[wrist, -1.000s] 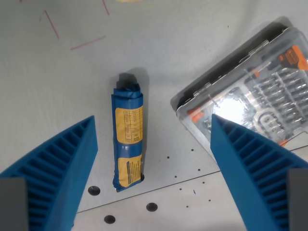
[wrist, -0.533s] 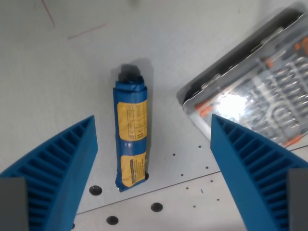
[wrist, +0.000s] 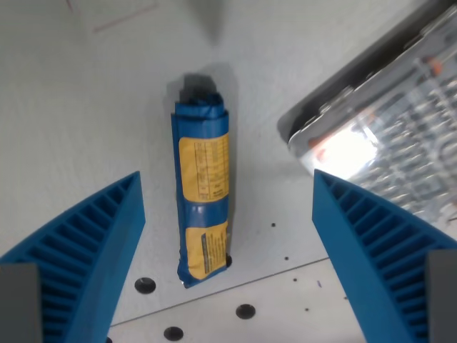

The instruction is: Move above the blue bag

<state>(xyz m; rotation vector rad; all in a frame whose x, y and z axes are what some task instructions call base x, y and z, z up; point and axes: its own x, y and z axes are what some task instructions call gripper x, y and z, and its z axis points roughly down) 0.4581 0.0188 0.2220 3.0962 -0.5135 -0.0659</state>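
The blue bag (wrist: 203, 191) is seen lying flat on the pale bench (wrist: 86, 107), near the middle of the wrist view and slightly toward its left. It is rolled or folded into a long, narrow bundle that runs almost straight up and down the picture, with a slight lean. Two yellow printed labels are carried on its upper face, a larger one above and a smaller one below; their print is too small to be read. A dark shadow is cast at its upper end, and its lower end lies just beside a small hole in the bench.

The pincer (wrist: 228, 243) is held wide apart, with nothing between its ribbed blue fingers (wrist: 86, 250). One finger stands at the wrist view's left and the other at the wrist view's right. The bag is placed between them, closer to the left finger, and is touched by neither.

At the wrist view's upper right a clear plastic case (wrist: 385, 136) is seen, tilted across the corner and well apart from the bag. A bright glare covers part of its lid, and the contents are blurred, though orange spots can be made out.

Dark round holes (wrist: 245, 311) are set along the bench's lower edge, and faint red lines (wrist: 121, 18) are marked at the upper left.
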